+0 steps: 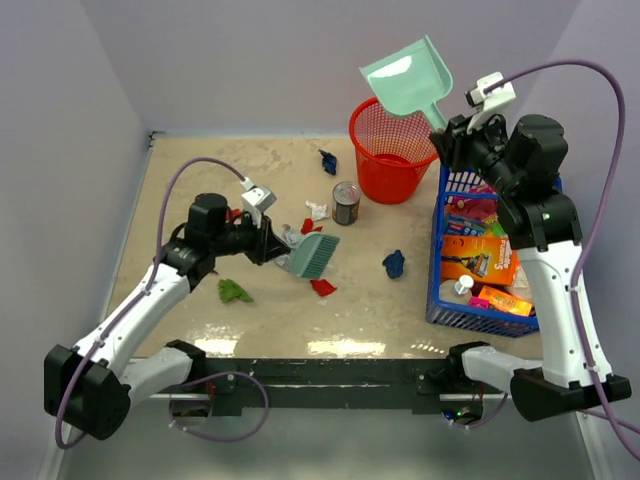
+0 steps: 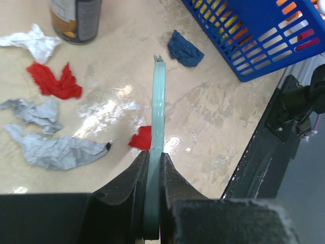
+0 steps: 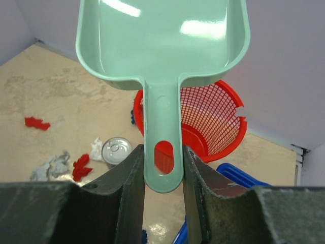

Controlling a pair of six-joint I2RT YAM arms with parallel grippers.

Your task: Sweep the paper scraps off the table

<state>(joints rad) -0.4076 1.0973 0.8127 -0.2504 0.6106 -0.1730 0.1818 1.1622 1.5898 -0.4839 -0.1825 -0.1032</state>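
My left gripper (image 1: 270,243) (image 2: 155,155) is shut on a green hand brush (image 1: 310,253) (image 2: 158,101), low over the table (image 1: 200,180). Paper scraps lie around it: grey (image 1: 290,238) (image 2: 51,147), red (image 1: 322,288) (image 2: 141,137), red (image 2: 53,81), white (image 1: 317,210) (image 2: 33,40), dark blue (image 1: 394,263) (image 2: 185,49), green (image 1: 234,291) and another dark blue one (image 1: 327,160) at the back. My right gripper (image 1: 445,135) (image 3: 163,152) is shut on the handle of a mint dustpan (image 1: 410,80) (image 3: 162,46), raised above the basket.
A red mesh basket (image 1: 392,150) (image 3: 213,117) stands at the back right. A tin can (image 1: 346,202) (image 2: 76,18) (image 3: 117,151) stands left of it. A blue crate (image 1: 485,260) (image 2: 259,30) of packaged goods sits at the right. Lilac walls enclose the table.
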